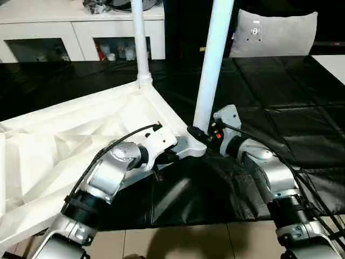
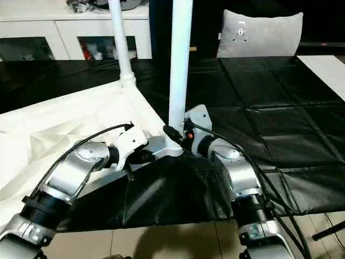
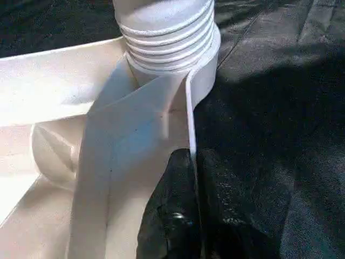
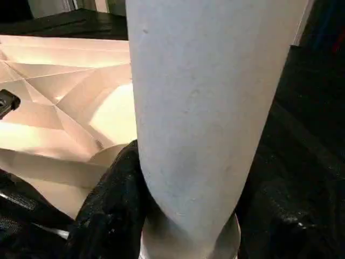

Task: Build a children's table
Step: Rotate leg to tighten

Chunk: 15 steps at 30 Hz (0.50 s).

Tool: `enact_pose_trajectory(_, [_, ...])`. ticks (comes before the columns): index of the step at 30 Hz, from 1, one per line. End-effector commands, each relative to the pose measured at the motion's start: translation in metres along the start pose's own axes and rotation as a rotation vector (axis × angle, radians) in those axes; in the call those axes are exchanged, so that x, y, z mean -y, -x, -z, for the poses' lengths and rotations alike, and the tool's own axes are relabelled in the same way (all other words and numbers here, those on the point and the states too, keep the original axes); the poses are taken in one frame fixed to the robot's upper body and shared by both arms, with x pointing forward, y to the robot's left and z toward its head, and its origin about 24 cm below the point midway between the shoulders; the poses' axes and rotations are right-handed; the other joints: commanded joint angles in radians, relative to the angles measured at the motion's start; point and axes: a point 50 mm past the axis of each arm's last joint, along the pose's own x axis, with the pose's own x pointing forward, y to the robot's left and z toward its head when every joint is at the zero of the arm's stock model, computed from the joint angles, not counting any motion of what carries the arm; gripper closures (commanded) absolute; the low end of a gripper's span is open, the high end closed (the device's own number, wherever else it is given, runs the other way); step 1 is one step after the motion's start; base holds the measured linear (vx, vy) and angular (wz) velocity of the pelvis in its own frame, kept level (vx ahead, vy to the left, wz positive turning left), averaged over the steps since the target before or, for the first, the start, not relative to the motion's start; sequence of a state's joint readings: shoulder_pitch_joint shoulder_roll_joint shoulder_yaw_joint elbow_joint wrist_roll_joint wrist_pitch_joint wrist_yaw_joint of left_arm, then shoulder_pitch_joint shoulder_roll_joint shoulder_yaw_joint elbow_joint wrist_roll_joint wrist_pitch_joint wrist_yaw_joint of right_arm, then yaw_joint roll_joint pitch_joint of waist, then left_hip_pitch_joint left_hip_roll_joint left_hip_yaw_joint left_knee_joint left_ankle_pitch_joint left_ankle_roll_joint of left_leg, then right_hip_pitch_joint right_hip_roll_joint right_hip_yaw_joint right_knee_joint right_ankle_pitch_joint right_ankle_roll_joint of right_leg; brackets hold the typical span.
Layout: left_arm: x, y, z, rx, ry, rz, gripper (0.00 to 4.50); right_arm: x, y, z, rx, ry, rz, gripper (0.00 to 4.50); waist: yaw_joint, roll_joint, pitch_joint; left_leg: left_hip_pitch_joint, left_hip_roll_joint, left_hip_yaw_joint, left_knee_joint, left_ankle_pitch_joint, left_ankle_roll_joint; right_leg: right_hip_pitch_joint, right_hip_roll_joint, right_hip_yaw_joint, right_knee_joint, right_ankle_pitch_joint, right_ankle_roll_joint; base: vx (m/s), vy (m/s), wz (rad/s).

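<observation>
The children's table lies upside down on a black mat, its ribbed white top (image 1: 64, 135) on the left. One white leg (image 1: 138, 38) stands upright in the far corner socket. A second leg (image 1: 213, 65) rises from the near corner socket (image 2: 173, 144). My right gripper (image 1: 200, 135) is shut on this leg just above the socket, with black fingers (image 4: 113, 216) on both sides of it. My left gripper (image 1: 171, 156) is shut on the top's rim (image 3: 190, 118) beside that socket, below the leg's threaded end (image 3: 167, 32).
A black mat (image 1: 280, 97) covers the work area, with pale floor tiles (image 1: 183, 243) at its near edge. A white cabinet with glass doors (image 1: 81, 32) stands behind on the left. A grey cushion (image 1: 275, 32) is at the back right.
</observation>
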<state>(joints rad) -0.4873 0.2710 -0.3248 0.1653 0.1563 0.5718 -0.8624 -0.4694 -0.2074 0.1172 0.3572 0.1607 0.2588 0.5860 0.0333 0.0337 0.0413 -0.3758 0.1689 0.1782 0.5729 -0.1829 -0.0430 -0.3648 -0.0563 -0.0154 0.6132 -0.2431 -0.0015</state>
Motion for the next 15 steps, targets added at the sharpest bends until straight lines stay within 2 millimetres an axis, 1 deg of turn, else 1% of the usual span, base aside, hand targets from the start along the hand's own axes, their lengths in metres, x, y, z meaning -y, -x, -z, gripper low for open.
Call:
enact_pose_trajectory(1, [0.004, 0.004, -0.018, 0.050, -0.078, 0.010, 4.50, 0.003, 0.010, 0.056, -0.245, -0.095, 0.079, 2.61, 0.006, 0.008, -0.041, 0.016, 0.061, -0.029, -0.076, -0.259, -0.002, 0.020, -0.079, 0.037, -0.084, -0.101, -0.230, 0.000, 0.000, 0.00])
enact_pose_trajectory(3, [0.003, 0.005, -0.016, 0.024, -0.089, -0.001, 4.50, 0.003, 0.010, 0.056, -0.243, -0.097, 0.080, 2.61, 0.006, 0.007, -0.041, 0.015, 0.061, -0.029, -0.076, -0.257, -0.004, 0.022, -0.080, 0.037, -0.084, -0.098, -0.226, 0.000, 0.000, 0.00])
enact_pose_trajectory(5, [0.003, 0.005, -0.015, 0.017, -0.087, -0.005, 4.50, 0.003, 0.010, 0.056, -0.244, -0.093, 0.078, 2.61, 0.006, 0.007, -0.042, 0.015, 0.061, -0.030, -0.076, -0.251, -0.004, 0.021, -0.080, 0.037, -0.083, -0.087, -0.226, 0.000, 0.000, 0.00])
enact_pose_trajectory(6, [0.003, 0.004, -0.014, 0.003, -0.084, -0.013, 4.50, 0.004, 0.009, 0.056, -0.244, -0.088, 0.082, 2.61, 0.004, 0.011, -0.042, 0.015, 0.061, -0.029, -0.075, -0.253, -0.007, 0.021, -0.078, 0.037, -0.082, -0.078, -0.228, 0.000, 0.000, 0.00])
enact_pose_trajectory(8, [0.001, 0.004, -0.012, -0.014, -0.069, -0.031, 4.50, 0.004, 0.009, 0.055, -0.237, -0.080, 0.083, 2.61, 0.005, 0.010, -0.042, 0.015, 0.060, -0.029, -0.074, -0.252, -0.007, 0.022, -0.078, 0.037, -0.081, -0.067, -0.231, 0.000, 0.000, 0.00])
enact_pose_trajectory(9, [0.001, 0.004, -0.011, -0.015, -0.068, -0.033, 4.50, 0.004, 0.009, 0.055, -0.236, -0.079, 0.083, 2.61, 0.004, 0.010, -0.042, 0.016, 0.060, -0.028, -0.074, -0.254, -0.008, 0.021, -0.079, 0.037, -0.082, -0.069, -0.232, 0.000, 0.000, 0.00])
enact_pose_trajectory(11, [-0.004, 0.003, -0.011, 0.001, -0.052, -0.062, 4.50, 0.006, 0.009, 0.054, -0.220, -0.080, 0.085, 2.61, 0.004, 0.010, -0.040, 0.017, 0.059, -0.028, -0.075, -0.277, -0.011, 0.019, -0.079, 0.037, -0.085, -0.101, -0.232, 0.000, 0.000, 0.00])
enact_pose_trajectory(12, [-0.008, 0.003, -0.012, 0.020, -0.043, -0.076, 4.50, 0.007, 0.010, 0.053, -0.208, -0.084, 0.086, 2.05, 0.004, 0.010, -0.039, 0.018, 0.059, -0.028, -0.075, -0.288, -0.013, 0.019, -0.079, 0.037, -0.088, -0.125, -0.229, 0.000, 0.000, 0.00])
enact_pose_trajectory(13, [-0.009, 0.003, -0.012, 0.029, -0.039, -0.080, 4.50, 0.007, 0.010, 0.052, -0.202, -0.086, 0.085, 2.05, 0.004, 0.010, -0.039, 0.019, 0.058, -0.028, -0.076, -0.293, -0.013, 0.017, -0.079, 0.038, -0.090, -0.139, -0.227, 0.000, 0.000, 0.00])
enact_pose_trajectory(14, [-0.010, 0.003, -0.012, 0.033, -0.037, -0.082, 4.50, 0.007, 0.010, 0.052, -0.200, -0.087, 0.084, 1.91, 0.006, 0.010, -0.039, 0.020, 0.060, -0.029, -0.076, -0.300, -0.017, 0.016, -0.079, 0.038, -0.090, -0.154, -0.223, 0.000, 0.000, 0.00])
enact_pose_trajectory(15, [-0.012, 0.003, -0.011, 0.029, -0.033, -0.086, 4.50, 0.008, 0.011, 0.051, -0.190, -0.082, 0.082, 1.88, 0.006, 0.010, -0.040, 0.020, 0.060, -0.030, -0.077, -0.301, -0.019, 0.016, -0.079, 0.038, -0.090, -0.156, -0.222, 0.000, 0.000, 0.00])
